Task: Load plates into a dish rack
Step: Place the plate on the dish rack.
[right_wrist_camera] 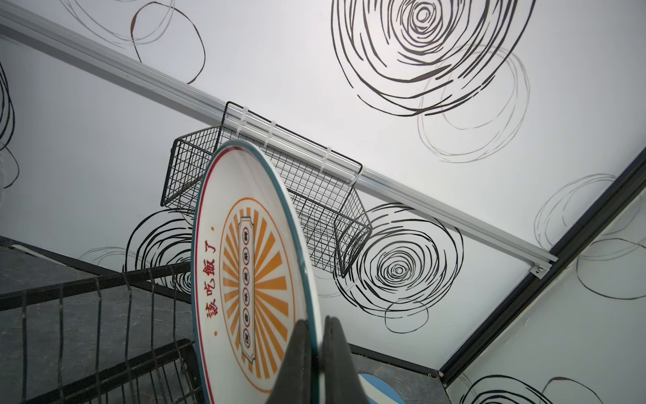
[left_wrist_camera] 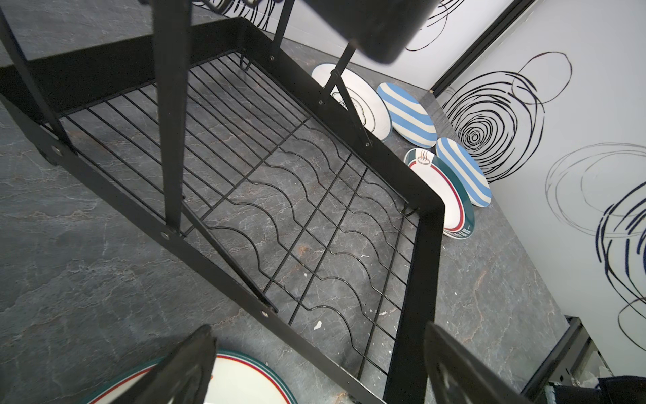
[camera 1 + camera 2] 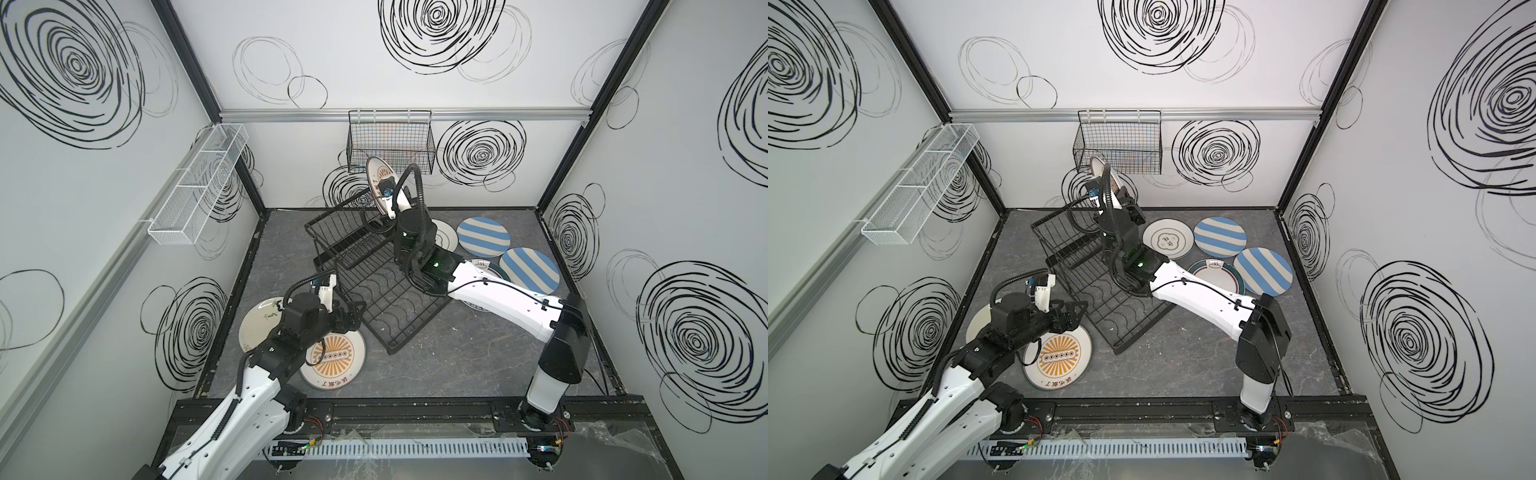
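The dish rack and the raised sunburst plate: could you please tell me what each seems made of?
The dish rack looks like black-coated metal: thin wire rods and riveted flat bars, matte. The raised sunburst plate is probably glazed ceramic, though melamine is possible: glossy white face, printed orange rays.

The round white ceramic plate with an orange sunburst and teal rim [image 1: 251, 245], seen in the right wrist view, bears four red characters, 該吃飯了, beside the sunburst. The small round characters in its middle strip are too small to read. The second orange-sunburst plate [image 3: 332, 353], lying flat, carries red characters at its near edge. The dark handwritten word on the cream round plate [image 3: 259, 324] is illegible.
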Controlling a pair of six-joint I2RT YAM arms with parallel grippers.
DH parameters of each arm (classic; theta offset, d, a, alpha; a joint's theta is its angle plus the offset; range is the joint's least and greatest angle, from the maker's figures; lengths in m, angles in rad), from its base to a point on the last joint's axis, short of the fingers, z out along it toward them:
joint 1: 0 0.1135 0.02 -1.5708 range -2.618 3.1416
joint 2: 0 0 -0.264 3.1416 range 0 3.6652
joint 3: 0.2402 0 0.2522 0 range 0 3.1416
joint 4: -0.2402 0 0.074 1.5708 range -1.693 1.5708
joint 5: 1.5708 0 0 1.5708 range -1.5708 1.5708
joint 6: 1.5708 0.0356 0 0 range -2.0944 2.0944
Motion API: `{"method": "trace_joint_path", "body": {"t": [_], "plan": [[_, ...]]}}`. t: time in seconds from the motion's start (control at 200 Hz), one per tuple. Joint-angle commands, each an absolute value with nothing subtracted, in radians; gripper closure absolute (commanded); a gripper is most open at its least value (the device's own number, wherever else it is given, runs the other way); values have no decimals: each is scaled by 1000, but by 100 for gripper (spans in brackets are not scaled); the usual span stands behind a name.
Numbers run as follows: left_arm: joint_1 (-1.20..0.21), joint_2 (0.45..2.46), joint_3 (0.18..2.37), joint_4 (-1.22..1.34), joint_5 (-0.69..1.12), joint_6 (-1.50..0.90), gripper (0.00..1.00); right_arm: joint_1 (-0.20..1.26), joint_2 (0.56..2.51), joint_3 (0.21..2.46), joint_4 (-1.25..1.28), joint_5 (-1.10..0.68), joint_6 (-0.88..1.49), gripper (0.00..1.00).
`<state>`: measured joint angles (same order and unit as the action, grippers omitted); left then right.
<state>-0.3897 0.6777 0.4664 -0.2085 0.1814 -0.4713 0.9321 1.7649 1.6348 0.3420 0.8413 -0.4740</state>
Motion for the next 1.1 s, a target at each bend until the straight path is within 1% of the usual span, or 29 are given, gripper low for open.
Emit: {"method": "trace_joint_path", "body": {"t": [0.0, 0.52, 1.096], "plan": [[-386, 669, 460, -180, 173, -465, 4, 923, 1740, 1632, 399, 852, -480, 100], [-387, 667, 459, -180, 170, -465, 4, 928, 1762, 1608, 398, 837, -495, 100], [-400, 649, 459, -192, 155, -471, 4, 899, 1873, 1718, 349, 829, -454, 100]]}}
